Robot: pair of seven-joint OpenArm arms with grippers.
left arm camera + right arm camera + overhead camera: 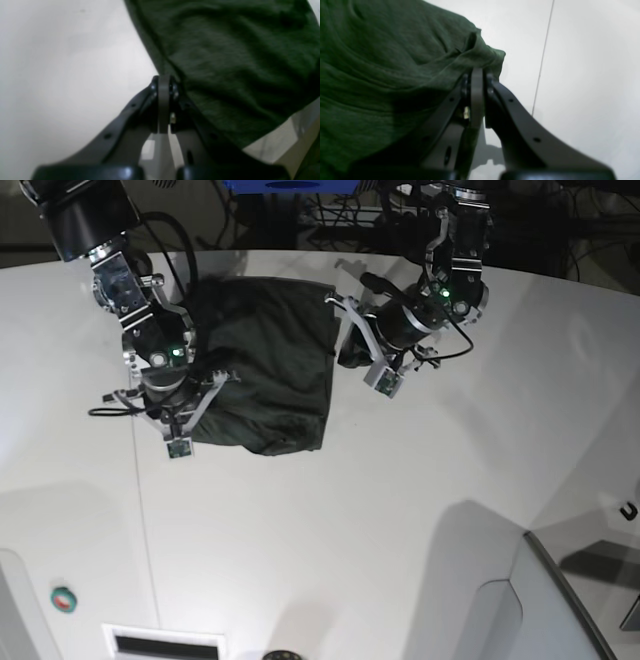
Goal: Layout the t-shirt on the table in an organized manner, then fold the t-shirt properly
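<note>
The dark green t-shirt (265, 370) lies as a wrinkled, roughly rectangular shape on the white table (350, 510), between my two arms. In the right wrist view my right gripper (477, 72) is shut, with a bunched corner of the t-shirt (382, 75) beneath its tips. In the left wrist view my left gripper (163, 78) is shut where the hem of the t-shirt (237, 62) meets its tips, and the cloth lies to its right. In the base view the right arm (160, 365) stands at the shirt's left edge and the left arm (410, 320) at its right edge.
A thin dark seam (542, 57) runs along the table just left of the right gripper. A round button (63, 598) and a slot (165, 645) sit near the front left. A grey raised panel (575, 600) fills the front right corner. Cables lie beyond the table's far edge.
</note>
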